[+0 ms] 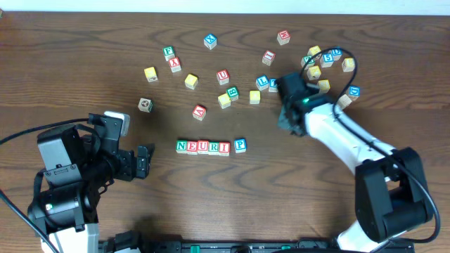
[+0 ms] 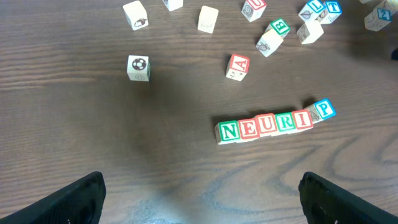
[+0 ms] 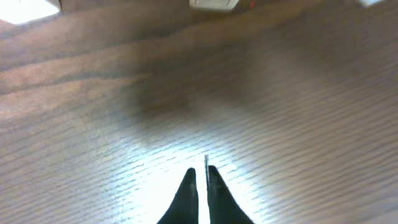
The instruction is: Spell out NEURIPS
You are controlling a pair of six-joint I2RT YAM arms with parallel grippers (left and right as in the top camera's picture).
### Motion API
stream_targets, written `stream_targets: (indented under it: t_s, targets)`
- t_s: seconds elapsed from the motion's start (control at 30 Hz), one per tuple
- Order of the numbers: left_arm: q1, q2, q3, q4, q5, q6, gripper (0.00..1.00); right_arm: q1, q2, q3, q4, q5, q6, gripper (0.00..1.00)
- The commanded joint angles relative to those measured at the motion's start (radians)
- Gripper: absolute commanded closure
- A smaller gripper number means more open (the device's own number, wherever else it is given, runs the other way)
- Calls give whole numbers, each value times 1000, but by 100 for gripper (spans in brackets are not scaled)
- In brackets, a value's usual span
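My right claw point(image 3: 200, 180) is pressed together with nothing between its tips. It hangs over bare table point(image 3: 280, 124) beside the cluster of loose cubes point(image 1: 323, 67) at the far right. My left claw point(image 2: 200, 183) stands wide apart and empty at the near left, facing the word.

The row point(image 1: 203, 147) reads N, E, U, R, I, its cubes touching side to side near the middle of the table. The P cube point(image 1: 240, 145) sits just right of the I, turned a little askew; I cannot tell whether it touches. No S stands in the row. I judge it lies among the scattered cubes farther off, but their letters are too small for me to pick it out.

These cubes look like small painted wood, so I expect them to be light, stiff and unlikely to break, with smooth faces that may slip or twist under a crooked pinch. I would take one by two opposite side faces, squarely, letter up, choosing sides that are free of neighbours
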Motion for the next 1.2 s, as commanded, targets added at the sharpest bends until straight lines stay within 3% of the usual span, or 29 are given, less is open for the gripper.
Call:
stream_targets:
  t_s: [0.0,0.37,0.53,0.67,0.73,0.93,1.17]
  targets:
    - [6,-1,20,3,13,17,2,-51,3,79,-33,-84,-122,96]
    - [6,-1,20,3,13,17,2,-136,3,249,-144,-126,-183,82]
    - [6,-1,20,3,13,17,2,-154,3,310,-203,-175,-259,66]
    - [6,-1,20,3,13,17,2,-166,3,322,-211,-174,-268,62]
    - [6,-1,20,3,13,17,2,-178,5,322,-204,-175,-258,49]
    - [6,-1,20,3,13,17,2,-220,5,336,-190,-182,-254,40]
    - [6,-1,20,3,13,17,3,-269,39,383,-209,-197,-288,38]
